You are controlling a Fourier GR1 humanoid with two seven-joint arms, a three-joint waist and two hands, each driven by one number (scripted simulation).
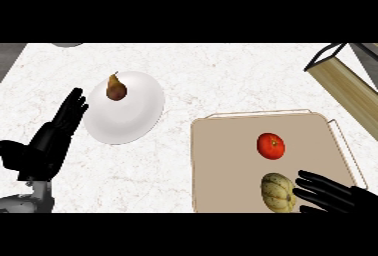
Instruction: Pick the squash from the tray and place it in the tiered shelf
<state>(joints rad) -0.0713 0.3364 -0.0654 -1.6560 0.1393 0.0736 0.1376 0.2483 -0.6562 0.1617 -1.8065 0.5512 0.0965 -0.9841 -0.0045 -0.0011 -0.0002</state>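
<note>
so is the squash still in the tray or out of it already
In the tray. The squash lies on the tray below the tomato, with the right robot hand open beside it, not lifting it.

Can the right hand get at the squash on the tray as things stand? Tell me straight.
Probably yes. The right hand is open, its fingertips right beside the squash on the tray. Nothing lies between them; the tomato sits farther up the tray, out of the way.
</note>
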